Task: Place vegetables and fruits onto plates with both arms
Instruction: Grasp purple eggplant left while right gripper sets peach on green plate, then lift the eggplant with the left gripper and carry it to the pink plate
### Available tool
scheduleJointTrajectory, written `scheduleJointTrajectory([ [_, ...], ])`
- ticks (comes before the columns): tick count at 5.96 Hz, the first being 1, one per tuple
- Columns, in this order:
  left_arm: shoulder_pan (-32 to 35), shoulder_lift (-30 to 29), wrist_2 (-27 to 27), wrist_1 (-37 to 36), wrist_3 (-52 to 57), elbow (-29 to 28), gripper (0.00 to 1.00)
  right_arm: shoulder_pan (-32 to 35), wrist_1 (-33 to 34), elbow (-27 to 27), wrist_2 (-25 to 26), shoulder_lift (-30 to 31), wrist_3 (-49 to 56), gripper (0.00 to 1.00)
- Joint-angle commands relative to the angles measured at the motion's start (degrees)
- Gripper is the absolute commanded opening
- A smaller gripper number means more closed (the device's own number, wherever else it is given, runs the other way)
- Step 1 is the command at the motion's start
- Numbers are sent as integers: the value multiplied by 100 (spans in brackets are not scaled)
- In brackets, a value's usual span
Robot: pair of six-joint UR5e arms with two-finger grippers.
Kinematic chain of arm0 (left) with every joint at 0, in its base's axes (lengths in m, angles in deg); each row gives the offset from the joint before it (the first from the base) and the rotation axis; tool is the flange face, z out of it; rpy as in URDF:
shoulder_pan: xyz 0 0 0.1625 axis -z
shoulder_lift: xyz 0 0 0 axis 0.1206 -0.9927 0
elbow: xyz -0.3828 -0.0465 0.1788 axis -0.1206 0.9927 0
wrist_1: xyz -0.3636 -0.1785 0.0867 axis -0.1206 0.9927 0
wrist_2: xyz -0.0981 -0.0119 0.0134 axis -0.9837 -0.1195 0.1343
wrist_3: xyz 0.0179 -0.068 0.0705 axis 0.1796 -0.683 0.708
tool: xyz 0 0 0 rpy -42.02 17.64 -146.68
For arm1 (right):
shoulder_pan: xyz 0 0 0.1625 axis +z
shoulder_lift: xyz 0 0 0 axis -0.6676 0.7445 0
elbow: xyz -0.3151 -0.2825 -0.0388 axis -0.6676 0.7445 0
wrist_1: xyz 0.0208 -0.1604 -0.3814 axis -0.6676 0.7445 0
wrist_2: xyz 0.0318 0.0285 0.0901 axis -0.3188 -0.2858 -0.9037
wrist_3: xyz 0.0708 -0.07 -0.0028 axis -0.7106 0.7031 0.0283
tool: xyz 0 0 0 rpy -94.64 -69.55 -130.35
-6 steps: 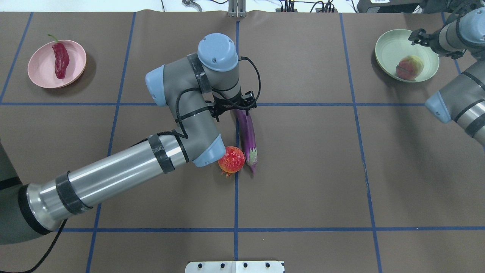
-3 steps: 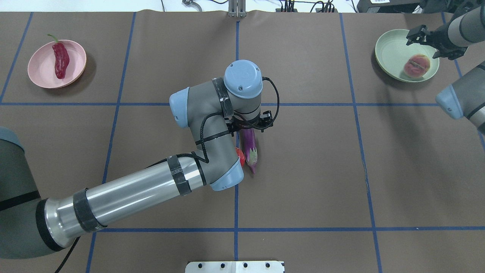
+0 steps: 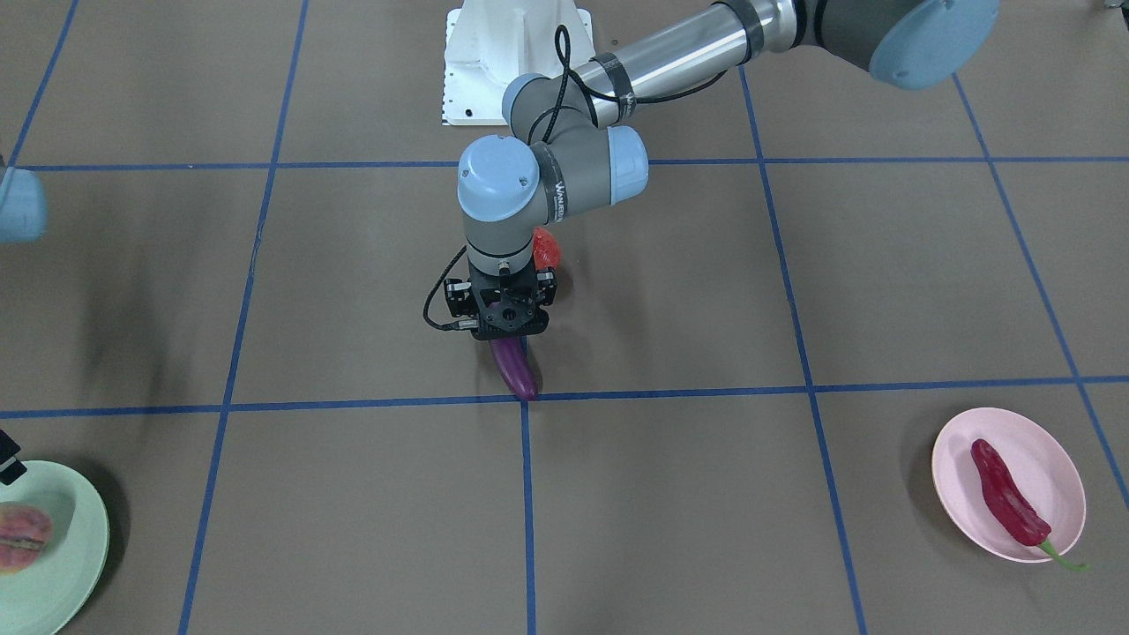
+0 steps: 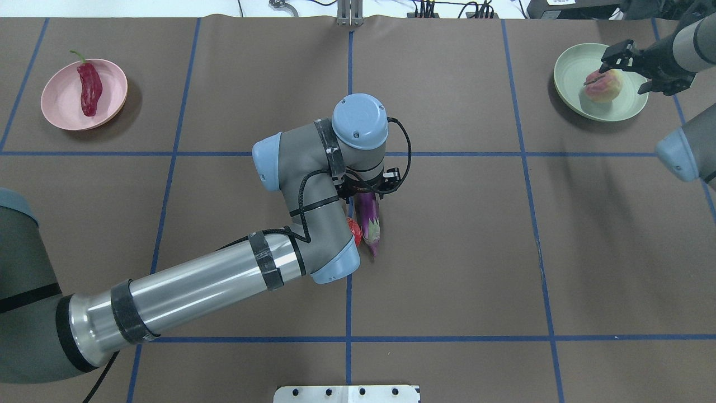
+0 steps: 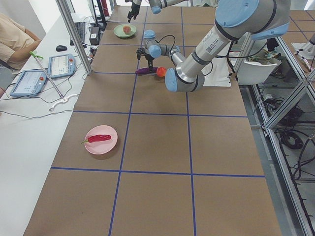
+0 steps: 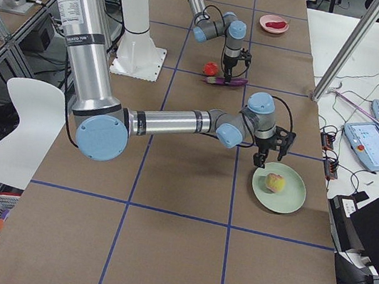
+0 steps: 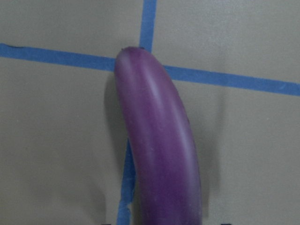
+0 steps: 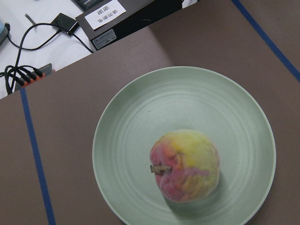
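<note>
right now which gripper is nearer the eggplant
Left. The left gripper is directly over the eggplant at the table's middle; the right gripper hangs above the green plate holding the peach, off at a corner.

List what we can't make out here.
- Black two-finger left gripper: fingers hidden by its body front-facing, by the wrist overhead; grip on the long purple eggplant unclear.
- Round red pomegranate: mostly behind the grey left arm overhead and front-facing.
- Eggplant's stem end: cut by the left wrist view's bottom edge.
- Pale green round plate and pinkish-yellow peach: cut by the front-facing view's left edge.
</note>
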Motion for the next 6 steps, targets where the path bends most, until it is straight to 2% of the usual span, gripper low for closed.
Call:
scheduleJointTrajectory([
  [1,-20,-56,83,39,-32,-65,28,4,150,-170,-208,74,0,100],
  [2,-11,-74,83,48,-15,-48,0,-5,142,-179,-218,109,0,100],
  [4,443,-250,57,214,-215,109,0,-5,150,-240,-218,83,0,100],
  [6,1382,-146,-170,137,-270,172,0,-49,439,-519,-218,-14,-87,100],
])
